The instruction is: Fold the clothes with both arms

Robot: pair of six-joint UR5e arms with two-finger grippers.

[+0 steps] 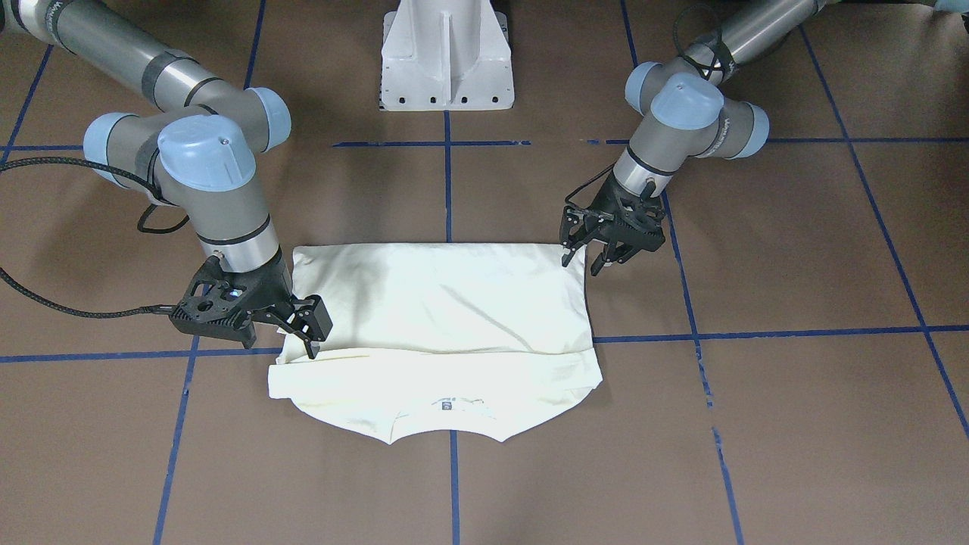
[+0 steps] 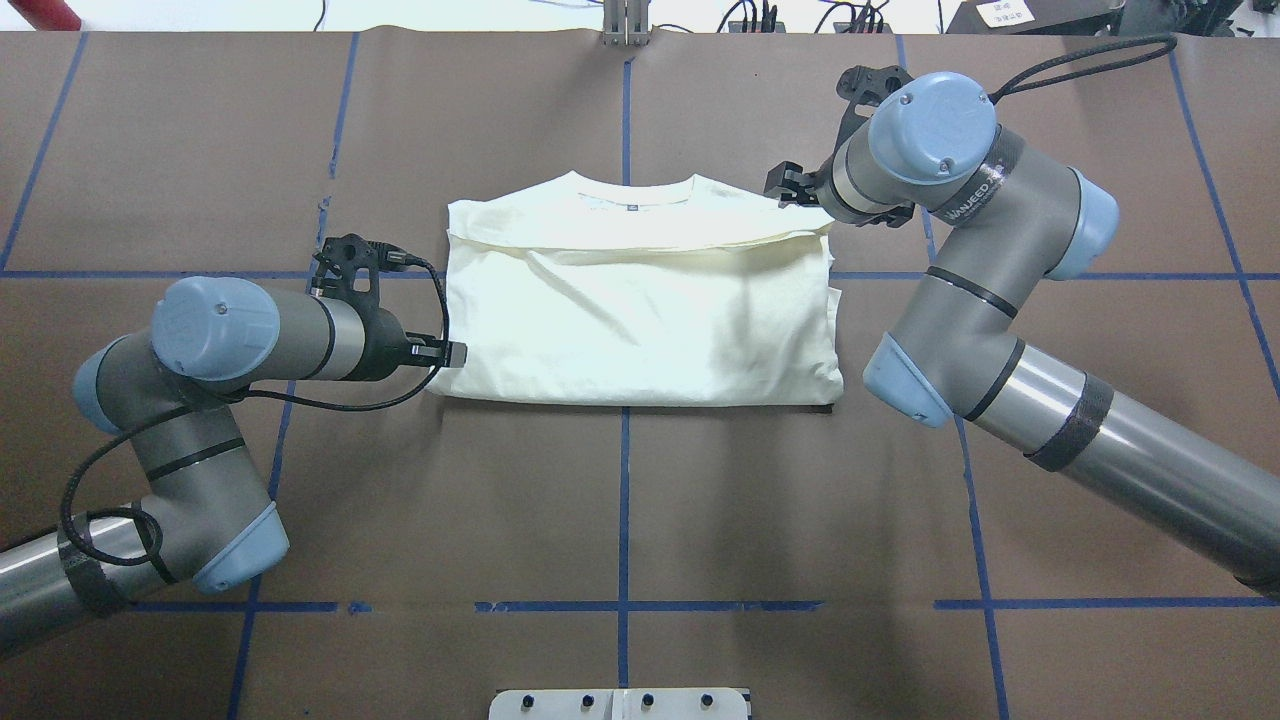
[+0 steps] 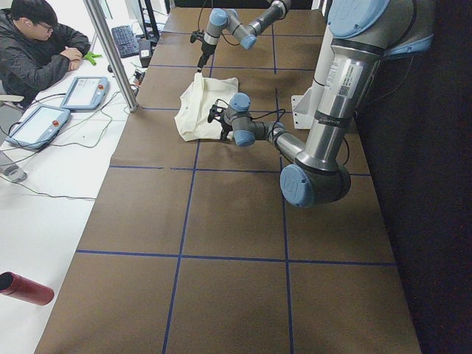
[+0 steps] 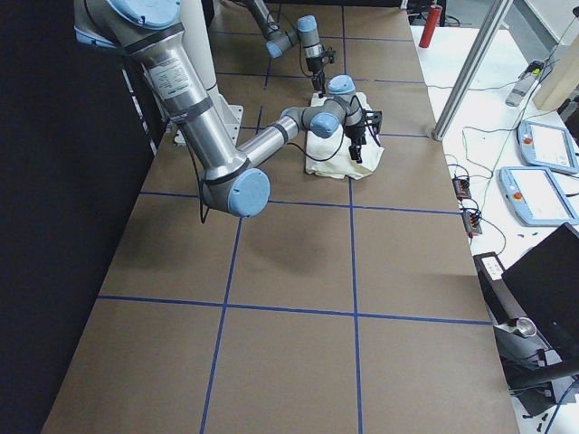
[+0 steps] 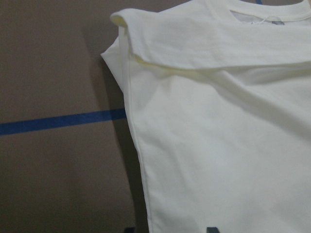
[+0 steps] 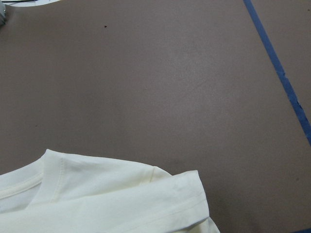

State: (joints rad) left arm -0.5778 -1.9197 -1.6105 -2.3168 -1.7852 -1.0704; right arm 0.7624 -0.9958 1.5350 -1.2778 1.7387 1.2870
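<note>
Overhead exterior view: the black two-finger left gripper (image 2: 452, 352) meets the near left edge of the folded cream T-shirt (image 2: 640, 300), which lies plain side up on the brown, blue-taped table (image 2: 620, 500). The black right gripper (image 2: 795, 186) is at the shirt's far right corner. The left wrist view shows fingertips (image 5: 211, 228) apart, one on either side of that edge; the right fingers are spread wide. The grey neck label (image 1: 445, 406) is unreadable. Table surface shows on every side of the shirt.

Right arm (image 2: 975, 190): white lettering is printed, but cannot be read.
Shirt neck tag (image 1: 445, 406): grey print is seen, unreadable.
</note>
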